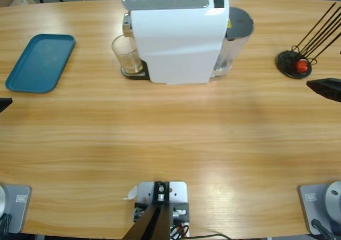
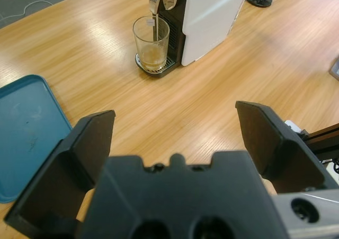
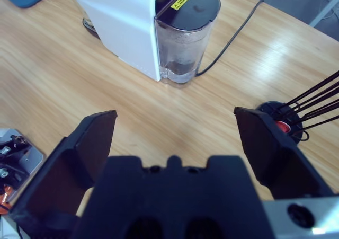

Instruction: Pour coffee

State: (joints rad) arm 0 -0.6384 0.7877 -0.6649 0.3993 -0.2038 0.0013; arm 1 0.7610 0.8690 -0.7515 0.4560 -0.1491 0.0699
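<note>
A clear glass tumbler (image 2: 152, 37) (image 1: 127, 55) stands on the drip tray under the spout of the white coffee machine (image 1: 178, 38) (image 2: 212, 11) (image 3: 114, 14). A thin stream runs from the spout into a shallow amber layer of coffee (image 2: 152, 62) at the glass bottom. My left gripper (image 2: 175, 114) is open and holds nothing, well back from the glass, and only its tip (image 1: 4, 104) shows at the table's left edge. My right gripper (image 3: 175, 115) is open too, facing the machine's water tank (image 3: 183, 43) from a distance, with its tip (image 1: 325, 87) at the right edge.
A blue tray (image 1: 40, 63) (image 2: 26, 127) lies at the far left. A black capsule stand with wire rods and a red capsule (image 1: 294, 64) (image 3: 286, 123) sits at the right. A black power cable (image 3: 233, 32) trails behind the machine. Bare wooden table (image 1: 176, 139) spans the middle.
</note>
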